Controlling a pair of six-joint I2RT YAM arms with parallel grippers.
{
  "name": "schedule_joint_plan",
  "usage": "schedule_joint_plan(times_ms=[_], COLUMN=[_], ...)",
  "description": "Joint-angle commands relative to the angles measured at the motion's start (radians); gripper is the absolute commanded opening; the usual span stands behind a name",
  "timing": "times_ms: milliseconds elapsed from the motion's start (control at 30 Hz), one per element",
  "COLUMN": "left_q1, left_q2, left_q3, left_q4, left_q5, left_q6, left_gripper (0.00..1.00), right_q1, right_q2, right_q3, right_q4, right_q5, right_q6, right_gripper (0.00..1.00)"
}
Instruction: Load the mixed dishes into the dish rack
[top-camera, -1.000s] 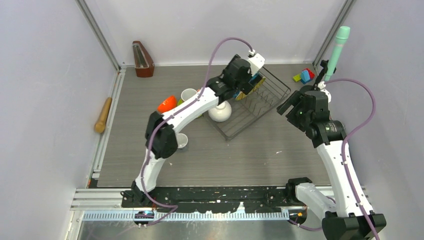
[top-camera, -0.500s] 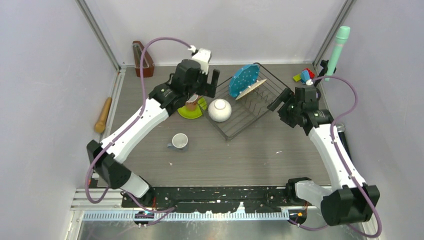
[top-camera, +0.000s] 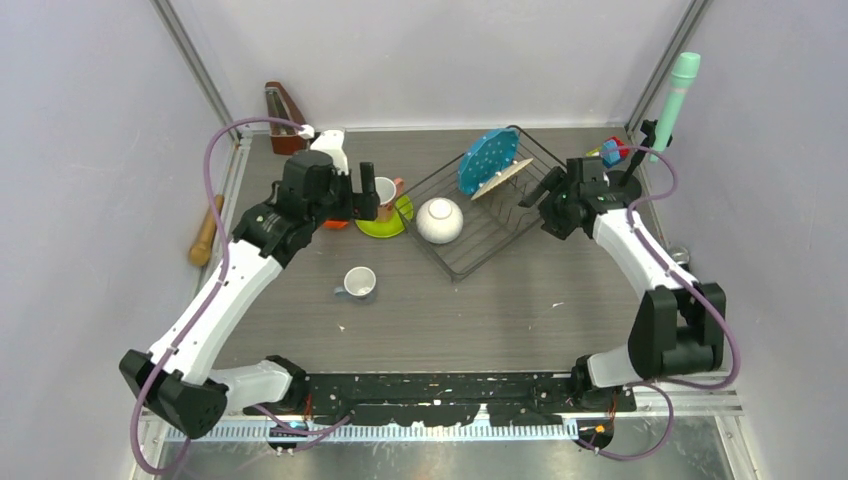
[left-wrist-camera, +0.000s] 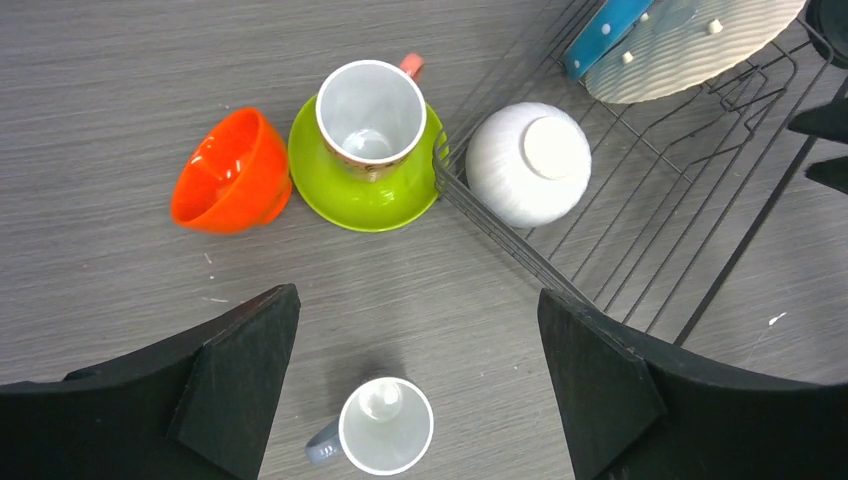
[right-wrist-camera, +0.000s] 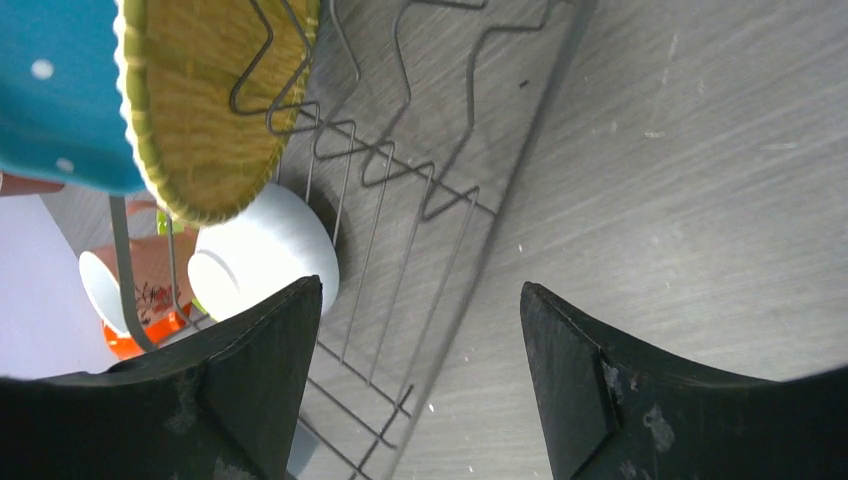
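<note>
The blue white-dotted plate (top-camera: 488, 160) is seen standing tilted among the dividers of the dish rack (top-camera: 500, 230). The white bowl (left-wrist-camera: 528, 160) lies upside down, apparently just inside the rack's corner. Four dishes are not yet loaded. The pink mug (left-wrist-camera: 370, 115) stands upright on the small lime-green plate (left-wrist-camera: 345, 195), and the small orange bowl (left-wrist-camera: 232, 172) is tipped on its side close against that plate. The small pale grey-white mug (left-wrist-camera: 385, 427) stands alone, nearer to the arm bases.

The left gripper (left-wrist-camera: 417, 300) is held above this group with its jaws spread wide, and nothing is between them. The right gripper (right-wrist-camera: 415, 300) is also widely open and empty, at the right side of the rack.

The step in hand is judged to be the choosing of the next dish by the left arm. The pink mug is probably to be taken first, because the plate under it cannot be lifted before. For this, the gripper must be lowered over the mug's rim and closed on its wall, and the orange bowl must not be pushed.
</note>
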Motion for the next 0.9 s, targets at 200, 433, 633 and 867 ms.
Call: schedule_joint_plan(times_ms=[200,433,633,867], left_q1=[0.122,0.162,0.167,0.167], left_q2=[-0.010,0.017,0.072,0.118], left_q3=[0.061,0.026,0.001,-0.008], left_q4=[-0.118,-0.088,-0.037,0.016], left_q5=[0.062,0.089,0.109,0.155], left_q6=[-0.023,-0.042,-0.078,-0.118], left_gripper=[0.93,0.93,0.92,0.87], right_q1=[0.068,0.081,0.100,0.100], right_q2=[0.263,0.424,0.434,0.351], right_q3=[0.250,0.487,0.535,0.444], right_q4=[0.133,0.106,0.103,0.101], right_q5=[0.063,0.096,0.055,0.098], right_q6=[0.047,0.032,-0.003,-0.022], right_gripper=[0.79,0.79,0.81,0.82])
